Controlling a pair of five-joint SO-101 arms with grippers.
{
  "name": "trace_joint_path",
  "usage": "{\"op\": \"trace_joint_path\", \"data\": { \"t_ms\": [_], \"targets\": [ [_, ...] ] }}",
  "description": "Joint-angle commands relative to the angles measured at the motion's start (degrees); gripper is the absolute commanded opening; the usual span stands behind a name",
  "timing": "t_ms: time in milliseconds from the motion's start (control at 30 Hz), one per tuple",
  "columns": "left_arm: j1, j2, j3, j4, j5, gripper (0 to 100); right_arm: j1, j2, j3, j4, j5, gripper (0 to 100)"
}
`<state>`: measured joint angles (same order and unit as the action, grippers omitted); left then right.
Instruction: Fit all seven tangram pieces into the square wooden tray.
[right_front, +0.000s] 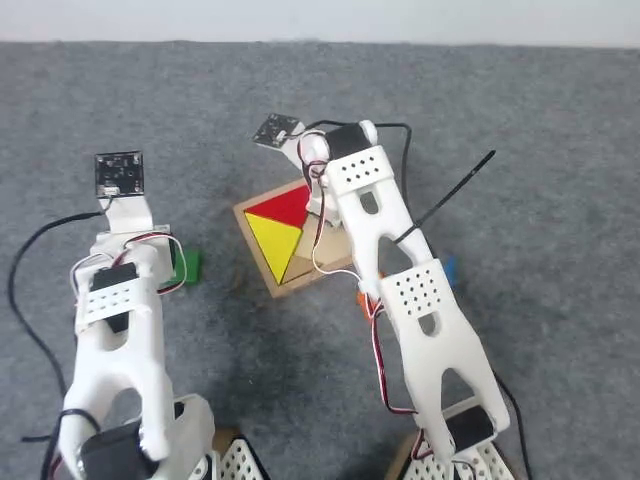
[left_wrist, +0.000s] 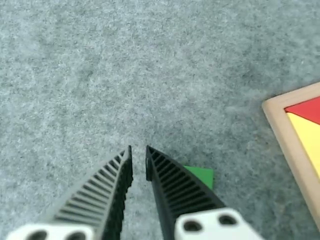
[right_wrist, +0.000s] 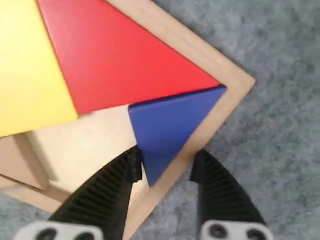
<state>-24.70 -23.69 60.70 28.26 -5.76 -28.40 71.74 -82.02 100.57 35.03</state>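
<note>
Over a corner of the tray (right_wrist: 237, 84), the right end effector (right_wrist: 167, 152) hangs with jaws apart astride the blue triangle (right_wrist: 170, 120), which lies flat against the red triangle (right_wrist: 120, 60), apparently placed. The left end effector (left_wrist: 138, 150), nearly together and empty, hovers above the tabletop (left_wrist: 150, 60) beside the green piece (left_wrist: 200, 176), probably the next pick.
</note>
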Motion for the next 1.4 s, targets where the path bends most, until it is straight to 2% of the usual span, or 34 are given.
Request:
{"op": "trace_joint_path", "data": {
  "t_ms": [0, 67, 367, 600, 667, 800, 900, 1000, 1367],
  "targets": [
    [0.35, -0.62, -0.57, -1.41, -0.88, 5, 0.57, -1.54, -5.71, 1.71, 0.26, 4.0],
    [0.35, -0.62, -0.57, -1.41, -0.88, 5, 0.57, -1.45, -7.74, 1.98, 0.26, 0.7],
    [0.35, -0.62, -0.57, -1.41, -0.88, 5, 0.66, -1.54, -10.9, 1.98, -3.34, 1.2],
    [0.35, -0.62, -0.57, -1.41, -0.88, 5, 1.1, -1.19, -12.22, 2.07, -3.34, 2.2],
    [0.35, -0.62, -0.57, -1.41, -0.88, 5, 0.84, -1.19, -11.87, 2.15, -3.34, 7.1],
    [0.35, -0.7, -0.57, -1.41, -0.88, 5, -1.19, -1.01, -10.55, 2.15, -2.9, 23.8],
    [0.35, -0.7, -0.57, -1.41, -0.88, 5, -3.21, -0.57, -7.03, 1.89, -1.93, 31.3],
    [0.35, -0.7, -0.57, -1.41, -0.88, 5, -4.7, 0.22, -4.84, 1.89, 0.53, 32.4],
    [0.35, -0.79, -0.57, -1.41, -0.88, 5, -4.88, 0.66, -1.23, 1.45, 0.7, 32.0]
  ]
}}
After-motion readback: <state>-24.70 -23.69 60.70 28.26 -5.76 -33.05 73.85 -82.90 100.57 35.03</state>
